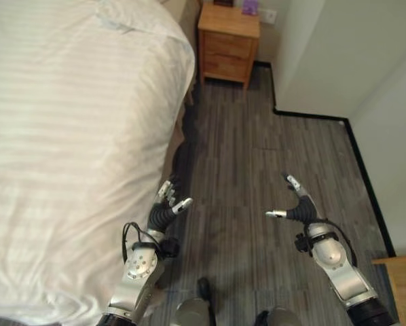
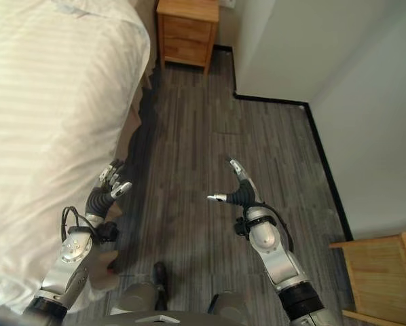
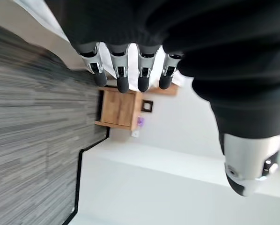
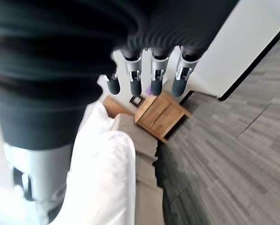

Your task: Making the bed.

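The bed (image 1: pixel 67 136), under a white striped duvet (image 1: pixel 47 190), fills the left side and is cut off at the edges. Both hands hang over the floor (image 1: pixel 257 156), fingers spread, holding nothing: the left hand (image 1: pixel 168 207) just beside the bed, the right hand (image 1: pixel 294 204) well apart. A nightstand (image 1: pixel 227 41) stands by the bed's head; its drawers are closed.

A white striped duvet (image 1: pixel 60 136) is lying spread over the bed (image 1: pixel 179 129) just left of the left hand (image 1: pixel 168 207), above grey plank floor (image 1: pixel 257 156).
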Controlling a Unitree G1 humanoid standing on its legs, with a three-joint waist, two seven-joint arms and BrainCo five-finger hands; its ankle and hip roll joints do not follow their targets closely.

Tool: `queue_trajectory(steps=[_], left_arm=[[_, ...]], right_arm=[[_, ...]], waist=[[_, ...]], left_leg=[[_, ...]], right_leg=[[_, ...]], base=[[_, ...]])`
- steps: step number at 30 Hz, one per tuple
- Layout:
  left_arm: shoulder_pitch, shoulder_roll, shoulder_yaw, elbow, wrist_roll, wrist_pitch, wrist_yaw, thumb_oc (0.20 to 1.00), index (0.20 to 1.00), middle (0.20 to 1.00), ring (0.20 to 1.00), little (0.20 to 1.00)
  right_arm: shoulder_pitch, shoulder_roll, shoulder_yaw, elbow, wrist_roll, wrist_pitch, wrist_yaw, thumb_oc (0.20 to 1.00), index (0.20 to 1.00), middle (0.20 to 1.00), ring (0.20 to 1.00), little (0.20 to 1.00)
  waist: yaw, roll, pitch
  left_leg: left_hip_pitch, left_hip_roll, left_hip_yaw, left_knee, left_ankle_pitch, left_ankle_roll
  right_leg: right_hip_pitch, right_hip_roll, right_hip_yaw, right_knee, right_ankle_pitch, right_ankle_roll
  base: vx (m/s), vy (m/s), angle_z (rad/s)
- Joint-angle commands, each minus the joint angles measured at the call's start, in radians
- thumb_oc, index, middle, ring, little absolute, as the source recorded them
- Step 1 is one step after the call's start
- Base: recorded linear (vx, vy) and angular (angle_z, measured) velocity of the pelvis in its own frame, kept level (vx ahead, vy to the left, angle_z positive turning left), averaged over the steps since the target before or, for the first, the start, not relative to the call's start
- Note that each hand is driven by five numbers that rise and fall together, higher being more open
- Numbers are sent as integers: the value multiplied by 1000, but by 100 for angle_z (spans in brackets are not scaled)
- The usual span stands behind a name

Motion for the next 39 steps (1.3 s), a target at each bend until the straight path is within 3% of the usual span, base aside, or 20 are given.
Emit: queue_trajectory(steps=[1, 3, 4, 5, 7, 9, 11, 13, 15, 17, 19, 20, 24, 25, 27, 32, 36, 37, 38, 39], left_arm=[[3, 20, -12, -58, 7, -40, -9, 1000, 1000, 1000, 1000, 1000], [9, 16, 0, -53, 10, -37, -17, 1000, 1000, 1000, 1000, 1000], [9, 16, 1, -54, 10, -37, -17, 1000, 1000, 1000, 1000, 1000], [-6, 15, 12, -42, 13, -43, -25, 1000, 1000, 1000, 1000, 1000], [-6, 14, 12, -41, 13, -44, -25, 1000, 1000, 1000, 1000, 1000], [-28, 15, 20, -37, 2, -58, -55, 1000, 1000, 1000, 1000, 1000], [-9, 6, 33, -42, -16, -61, -64, 1000, 1000, 1000, 1000, 1000], [14, -29, 31, -57, -72, -57, -69, 1000, 1000, 1000, 1000, 1000], [15, -36, 29, -63, -80, -56, -74, 1000, 1000, 1000, 1000, 1000], [8, -44, 25, -71, -92, -58, -69, 1000, 1000, 1000, 1000, 1000], [-2, -54, 25, -73, -96, -59, -53, 1000, 1000, 1000, 1000, 1000], [-7, -67, 29, -72, -99, -59, -45, 1000, 1000, 1000, 1000, 1000], [-11, -91, 25, -61, -90, -61, -27, 1000, 1000, 1000, 1000, 1000], [-11, -91, 25, -61, -90, -61, -27, 1000, 1000, 1000, 1000, 1000], [-14, -99, 23, -50, -83, -65, -14, 1000, 1000, 1000, 1000, 1000], [5, -99, 27, -39, -35, -57, 25, 1000, 1000, 1000, 1000, 1000], [19, -80, 27, -27, 2, -46, 32, 1000, 1000, 1000, 1000, 1000], [55, -166, 2, 365, -96, 93, 20, 1000, 1000, 1000, 1000, 1000], [55, -166, 1, 366, -96, 92, 19, 1000, 1000, 1000, 1000, 1000], [15, -117, -22, 354, 16, 109, 11, 1000, 1000, 1000, 1000, 1000]], right_arm=[[-10, -4, -44, -77, -3, -30, -15, 1000, 1000, 1000, 1000, 1000], [8, -2, -50, -77, 4, -27, -16, 1000, 1000, 1000, 1000, 1000], [8, -2, -50, -77, 4, -27, -16, 1000, 1000, 1000, 1000, 1000], [17, 1, -54, -87, 4, -23, -13, 1000, 1000, 1000, 1000, 1000], [17, 1, -55, -87, 4, -22, -13, 1000, 1000, 1000, 1000, 1000], [32, -1, -53, -86, -4, -22, 10, 1000, 1000, 1000, 1000, 1000], [32, -9, -50, -80, -2, -26, 20, 1000, 1000, 1000, 1000, 1000], [7, -38, -40, -73, 18, -36, 20, 1000, 1000, 1000, 1000, 1000], [-8, -52, -42, -72, 32, -40, 12, 1000, 1000, 1000, 1000, 1000], [-29, -63, -46, -73, 64, -40, 3, 1000, 1000, 1000, 1000, 1000], [-53, -63, -41, -73, 75, -35, -7, 1000, 1000, 1000, 1000, 1000], [-64, -63, -42, -77, 83, -35, -6, 1000, 1000, 1000, 1000, 1000], [-72, -51, -39, -66, 95, -32, -10, 1000, 1000, 1000, 1000, 1000], [-72, -51, -39, -66, 95, -32, -10, 1000, 1000, 1000, 1000, 1000], [-88, -43, -30, -53, 86, -28, -24, 1000, 1000, 1000, 1000, 1000], [-82, -27, -32, -62, 62, -24, -47, 1000, 1000, 1000, 1000, 1000], [-45, -9, -38, -52, 58, -18, -39, 1000, 1000, 1000, 1000, 1000], [-58, -39, -72, 447, 396, 59, 11, 1000, 1000, 1000, 1000, 1000], [-58, -39, -72, 446, 396, 59, 11, 1000, 1000, 1000, 1000, 1000], [-64, -36, -83, 436, 403, 54, 15, 1000, 1000, 1000, 1000, 1000]], waist=[[-28, 33, 31], [-46, 36, 28], [-47, 37, 27], [-61, 44, 29], [-61, 47, 29], [-70, 44, 18], [-75, 52, 5], [-60, 72, 2], [-62, 75, 10], [-59, 68, 34], [-50, 69, 53], [-43, 73, 55], [-25, 90, 45], [-26, 90, 45], [-7, 100, 52], [-15, 105, 50], [-19, 78, 39], [-70, 119, -96], [-71, 118, -95], [-85, 114, -91]], left_leg=[[30, 39, -124, -63, -19, -112], [75, 46, -147, -63, -55, -133], [74, 47, -148, -63, -53, -133], [108, 66, -169, -63, -79, -151], [110, 69, -169, -63, -82, -152], [189, 95, -230, -45, -146, -175], [196, 113, -244, -6, -166, -182], [127, 145, -265, 173, -113, -205], [64, 155, -281, 267, -85, -210], [-21, 164, -245, 391, -57, -197], [-66, 150, -210, 380, -79, -189], [-80, 115, -209, 311, -130, -181], [-124, 79, -225, 99, -9, -194], [-122, 78, -225, 96, -7, -194], [-151, 71, -274, 25, 57, -208], [-84, 93, -211, -31, 76, -193], [-40, 82, -202, -38, 64, -177], [47, -15, -134, 4, -15, -151], [49, -16, -135, 2, -13, -150], [73, -20, -149, -35, -8, -140]], right_leg=[[51, 94, -60, -277, 29, -67], [22, 98, -31, -503, 68, -69], [26, 101, -33, -514, 76, -70], [-23, 74, 16, -614, 127, -45], [-18, 78, 15, -620, 129, -44], [-20, 58, 102, -628, 168, -33], [-8, 64, 96, -601, 164, -35], [39, 98, 69, -579, 135, -80], [67, 105, 41, -594, 125, -98], [112, 103, 8, -616, 100, -128], [141, 100, -13, -640, 86, -135], [161, 100, -19, -664, 80, -130], [177, 112, -31, -691, 72, -123], [177, 112, -31, -691, 72, -123], [201, 126, -27, -688, 51, -129], [221, 124, -23, -638, 26, -134], [216, 105, -3, -570, 25, -120], [304, 141, -12, -641, 12, -144], [304, 140, -13, -639, 10, -144], [278, 144, -16, -533, -3, -135]], base=[[463, -70, 24], [452, -98, 33], [536, -133, 13], [329, -87, 22], [416, -158, 44], [761, -348, 60], [390, -207, 110], [309, -253, 77], [112, -171, 20], [130, -220, 30], [108, -96, 44], [116, 26, 36], [112, 55, 17], [70, 39, 4], [87, 74, -12], [75, 138, -4], [70, 106, 4], [30, 64, 9], [31, 94, 6], [17, 62, 7]])
